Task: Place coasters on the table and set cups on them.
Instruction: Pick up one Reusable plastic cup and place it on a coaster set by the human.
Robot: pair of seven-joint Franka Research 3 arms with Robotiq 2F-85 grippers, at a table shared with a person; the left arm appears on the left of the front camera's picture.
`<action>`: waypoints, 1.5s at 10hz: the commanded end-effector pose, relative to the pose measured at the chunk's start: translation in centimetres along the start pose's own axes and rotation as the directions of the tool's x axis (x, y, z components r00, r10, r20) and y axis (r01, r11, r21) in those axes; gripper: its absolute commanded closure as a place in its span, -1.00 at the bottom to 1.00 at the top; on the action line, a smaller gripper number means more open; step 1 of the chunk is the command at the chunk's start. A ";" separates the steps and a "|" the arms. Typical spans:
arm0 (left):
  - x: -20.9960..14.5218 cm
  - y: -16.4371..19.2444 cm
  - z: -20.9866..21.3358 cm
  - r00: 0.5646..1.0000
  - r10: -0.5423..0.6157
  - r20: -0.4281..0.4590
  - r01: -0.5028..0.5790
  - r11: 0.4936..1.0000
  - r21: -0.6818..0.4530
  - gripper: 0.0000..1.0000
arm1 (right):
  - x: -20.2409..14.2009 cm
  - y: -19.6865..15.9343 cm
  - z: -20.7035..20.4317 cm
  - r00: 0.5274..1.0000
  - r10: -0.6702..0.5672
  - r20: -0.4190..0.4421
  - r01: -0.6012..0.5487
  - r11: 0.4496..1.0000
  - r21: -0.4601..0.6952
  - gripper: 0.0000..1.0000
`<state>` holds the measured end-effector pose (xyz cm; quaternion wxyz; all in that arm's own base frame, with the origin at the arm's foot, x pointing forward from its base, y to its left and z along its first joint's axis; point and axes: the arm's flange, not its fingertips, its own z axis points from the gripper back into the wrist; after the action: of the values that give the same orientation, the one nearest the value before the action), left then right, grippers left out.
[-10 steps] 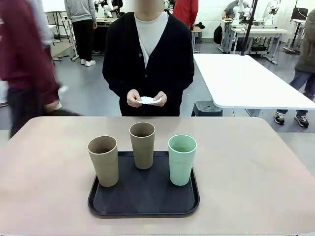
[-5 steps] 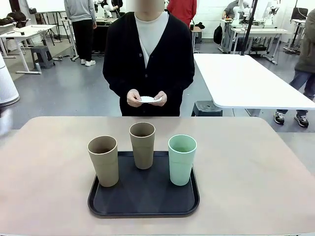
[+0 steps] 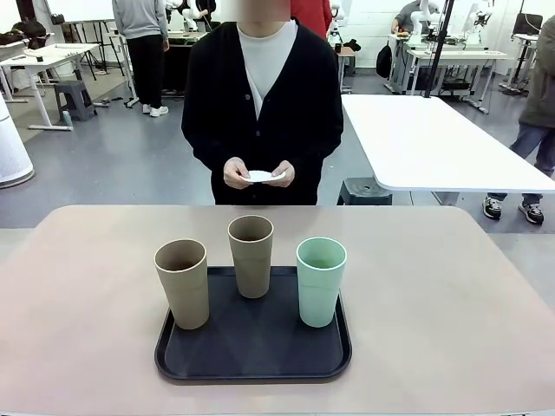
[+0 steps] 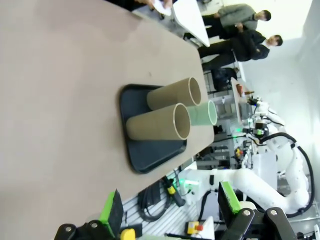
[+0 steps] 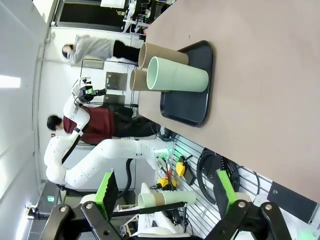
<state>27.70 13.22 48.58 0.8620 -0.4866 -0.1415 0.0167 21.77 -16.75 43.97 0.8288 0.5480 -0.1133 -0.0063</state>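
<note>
One black tray [image 3: 251, 362] on one beige table [image 3: 451, 295], by the table's near edge; one tan-brown cup [image 3: 182, 282] at the tray's left edge; a second tan-brown cup [image 3: 251, 256] at its far edge; one mint-green cup [image 3: 321, 282] at its right edge; three cups in all; white coasters [image 3: 262, 177] held between one hand [image 3: 236, 173] and the other hand [image 3: 283, 173] of one person; their number cannot be told.

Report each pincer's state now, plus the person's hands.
Left pincer: open, empty.
Right pincer: open, empty.
Person's hands: holding the white coasters.
</note>
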 end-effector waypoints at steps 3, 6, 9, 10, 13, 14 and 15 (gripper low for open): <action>0.0 0.1 0.2 1.000 0.006 0.013 -0.006 1.000 -0.006 -1.00 | 0.2 -0.1 0.1 1.000 0.013 0.010 -0.013 1.000 0.014 -1.00; 0.0 0.1 0.2 1.000 0.006 0.013 -0.006 1.000 -0.006 -1.00 | 0.2 -0.1 0.1 1.000 0.013 0.010 -0.013 1.000 0.014 -1.00; 0.0 0.1 0.2 1.000 0.006 0.013 -0.006 1.000 -0.006 -1.00 | 0.2 -0.1 0.1 1.000 0.013 0.010 -0.013 1.000 0.014 -1.00; 0.0 0.1 0.2 1.000 0.006 0.013 -0.006 1.000 -0.006 -1.00 | 0.2 -0.1 0.1 1.000 0.013 0.010 -0.013 1.000 0.014 -1.00; 0.0 0.1 0.2 1.000 0.006 0.013 -0.006 1.000 -0.006 -1.00 | 0.2 -0.1 0.1 1.000 0.013 0.010 -0.013 1.000 0.014 -1.00; 0.0 0.1 0.2 1.000 0.006 0.013 -0.006 1.000 -0.006 -1.00 | 0.2 -0.1 0.1 1.000 0.013 0.010 -0.013 1.000 0.014 -1.00; 0.0 0.1 0.2 1.000 0.006 0.013 -0.006 1.000 -0.006 -1.00 | 0.2 -0.1 0.1 1.000 0.013 0.010 -0.013 1.000 0.014 -1.00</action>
<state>27.65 13.36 48.55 0.8619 -0.4864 -0.1422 0.0191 21.78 -16.74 43.96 0.8299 0.5465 -0.1123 -0.0074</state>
